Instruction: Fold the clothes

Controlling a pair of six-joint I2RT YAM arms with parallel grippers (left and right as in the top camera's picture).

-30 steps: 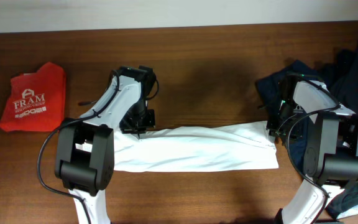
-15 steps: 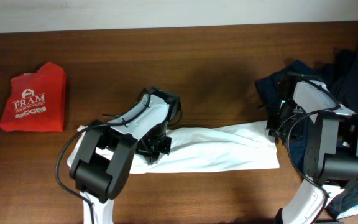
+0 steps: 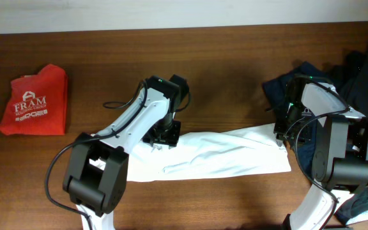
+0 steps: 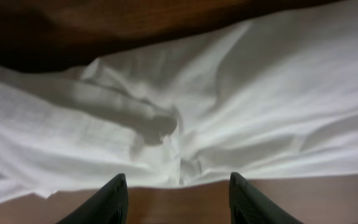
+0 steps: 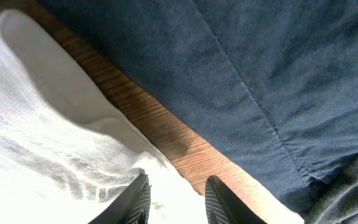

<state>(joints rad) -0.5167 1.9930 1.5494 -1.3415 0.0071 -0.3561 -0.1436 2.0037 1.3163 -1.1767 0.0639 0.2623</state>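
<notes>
The white T-shirt (image 3: 229, 153) lies as a long folded band across the table's front middle. Its far left part is bunched toward the middle. My left gripper (image 3: 161, 135) hovers at the shirt's far edge left of centre. In the left wrist view the left gripper (image 4: 180, 202) is open, with only bare wood between its fingers and rumpled white T-shirt (image 4: 229, 93) just ahead. My right gripper (image 3: 280, 133) sits at the shirt's right end. In the right wrist view the right gripper (image 5: 178, 199) is part open at the white T-shirt (image 5: 42, 124), whose cloth fills the gap between its fingers.
A folded red garment (image 3: 34, 102) printed "FRAM" lies at the far left. A heap of navy clothes (image 3: 356, 70) covers the right side, and its navy cloth (image 5: 260, 74) lies right beside the right gripper. Bare wooden table (image 3: 222, 70) stretches behind the shirt.
The left gripper carried the shirt's far left corner toward the middle, opened and let go, then drew back to the far edge. The right gripper kept its place.
</notes>
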